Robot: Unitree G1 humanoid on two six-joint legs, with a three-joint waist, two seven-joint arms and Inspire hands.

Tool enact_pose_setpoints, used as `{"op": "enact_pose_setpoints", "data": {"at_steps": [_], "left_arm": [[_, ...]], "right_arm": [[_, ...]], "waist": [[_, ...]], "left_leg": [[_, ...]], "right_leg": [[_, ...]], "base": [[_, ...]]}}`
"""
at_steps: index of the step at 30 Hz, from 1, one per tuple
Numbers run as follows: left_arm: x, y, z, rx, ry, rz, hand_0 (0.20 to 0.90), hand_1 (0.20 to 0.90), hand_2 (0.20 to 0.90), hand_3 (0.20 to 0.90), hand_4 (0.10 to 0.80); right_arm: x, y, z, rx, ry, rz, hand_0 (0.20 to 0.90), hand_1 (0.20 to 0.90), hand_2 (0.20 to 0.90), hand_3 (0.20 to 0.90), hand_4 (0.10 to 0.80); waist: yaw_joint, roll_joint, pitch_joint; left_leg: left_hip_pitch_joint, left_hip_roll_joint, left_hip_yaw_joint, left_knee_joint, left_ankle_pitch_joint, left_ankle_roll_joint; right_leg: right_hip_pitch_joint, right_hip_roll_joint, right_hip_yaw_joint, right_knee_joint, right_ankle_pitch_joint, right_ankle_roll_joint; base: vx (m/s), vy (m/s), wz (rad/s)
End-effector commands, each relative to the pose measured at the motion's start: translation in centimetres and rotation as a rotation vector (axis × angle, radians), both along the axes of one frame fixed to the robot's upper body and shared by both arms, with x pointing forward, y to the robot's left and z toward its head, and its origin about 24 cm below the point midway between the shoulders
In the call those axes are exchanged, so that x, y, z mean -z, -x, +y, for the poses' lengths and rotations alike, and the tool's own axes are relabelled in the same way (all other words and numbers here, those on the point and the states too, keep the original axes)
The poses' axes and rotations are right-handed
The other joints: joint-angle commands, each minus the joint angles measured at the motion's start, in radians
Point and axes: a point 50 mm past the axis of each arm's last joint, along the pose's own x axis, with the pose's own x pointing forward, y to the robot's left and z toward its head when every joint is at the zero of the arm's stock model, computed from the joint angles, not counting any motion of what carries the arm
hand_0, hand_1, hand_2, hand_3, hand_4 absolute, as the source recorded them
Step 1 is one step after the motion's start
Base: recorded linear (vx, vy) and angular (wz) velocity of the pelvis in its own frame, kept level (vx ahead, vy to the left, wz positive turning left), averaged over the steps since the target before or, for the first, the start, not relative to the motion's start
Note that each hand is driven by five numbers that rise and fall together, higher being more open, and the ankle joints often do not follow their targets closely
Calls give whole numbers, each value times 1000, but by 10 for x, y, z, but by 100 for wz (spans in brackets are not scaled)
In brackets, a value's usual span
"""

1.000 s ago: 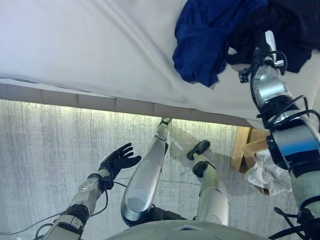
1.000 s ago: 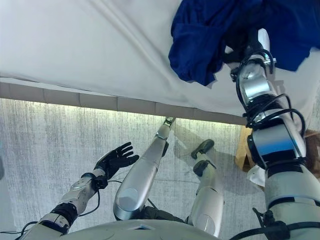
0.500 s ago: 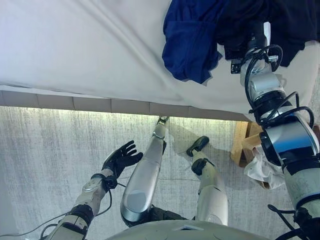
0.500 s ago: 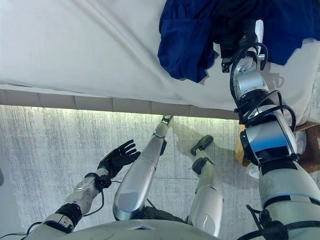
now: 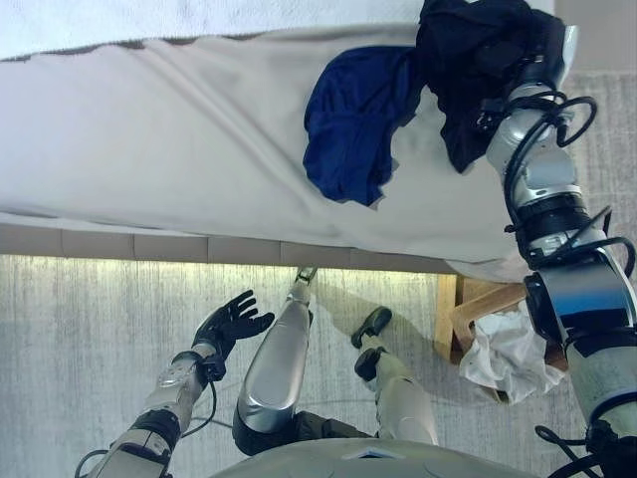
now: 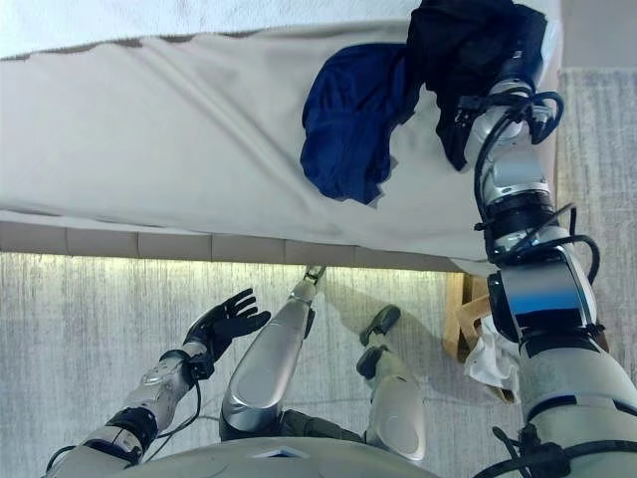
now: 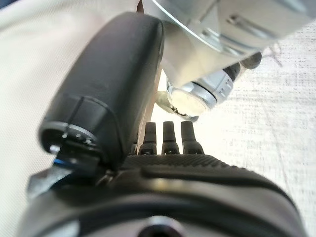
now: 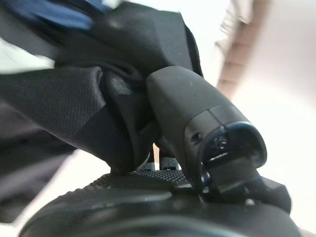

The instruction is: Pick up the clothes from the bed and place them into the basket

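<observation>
A dark blue garment (image 5: pixel 348 124) lies crumpled on the beige bed (image 5: pixel 149 149) near its front edge. A black garment (image 5: pixel 468 60) is bunched to its right, at the bed's right end. My right hand reaches into that black cloth; in the right wrist view its thumb (image 8: pixel 197 123) presses folds of black cloth (image 8: pixel 89 103) against the palm. My left hand (image 5: pixel 227 321) hangs low over the floor with fingers spread and empty; it also shows in the left wrist view (image 7: pixel 168 168).
A wooden basket (image 5: pixel 458 309) stands on the floor beside the bed's right front corner, with a white cloth (image 5: pixel 508 354) in it. Grey carpet (image 5: pixel 80 339) lies before the bed. A white blanket (image 5: pixel 199 15) covers the bed's far side.
The camera has shifted, and more of the bed shows now. The black garment is drawn up into a bunch at my right hand, more apart from the blue one. The left hand stays low.
</observation>
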Motion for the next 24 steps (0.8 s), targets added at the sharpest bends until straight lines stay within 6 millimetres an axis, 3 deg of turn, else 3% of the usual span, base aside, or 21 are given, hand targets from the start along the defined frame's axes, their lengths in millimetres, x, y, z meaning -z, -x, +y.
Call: {"op": "enact_pose_setpoints", "data": {"at_steps": [1,6,10,17,19,24], "left_arm": [[29,69,14,18,-74,225,900,900,900,900,800],[37,86,12,48,-85,309,900,900,900,900,800],[41,87,4,101,-94,339,900,900,900,900,800],[44,84,-1,145,-122,388,900,900,900,900,800],[44,84,1,154,-138,407,900,900,900,900,800],[40,77,9,146,-145,434,900,900,900,900,800]], "right_arm": [[-80,62,-23,200,217,-461,300,300,300,200,100],[-97,83,-38,247,268,-499,300,300,300,200,100],[-110,102,-51,344,308,-545,300,300,300,200,100],[-109,123,-65,467,303,-597,300,300,300,200,100],[-108,124,-66,469,302,-591,300,300,300,200,100],[-76,100,-79,330,366,-274,300,300,300,200,100]], "waist": [[-68,-32,-249],[-108,-27,-355],[-147,-32,-428],[-214,-25,-470],[-227,-23,-474],[-284,-6,-477]], "left_leg": [[131,-10,91,-49,-170,42],[238,-1,102,-158,-137,27],[290,7,122,-184,-139,13],[336,14,176,-190,-154,15],[346,16,185,-190,-158,15],[369,24,210,-190,-165,12]], "right_leg": [[46,25,8,25,-60,3],[109,50,31,-17,-63,8],[150,65,47,-56,-60,2],[167,73,76,-58,-67,-6],[166,77,89,-52,-73,-9],[167,91,137,-44,-84,-22]], "base": [[-29,-6,-21],[78,-33,-16],[20,-83,-18],[-41,-81,-22],[-40,-82,-33],[-38,-101,-39]]}}
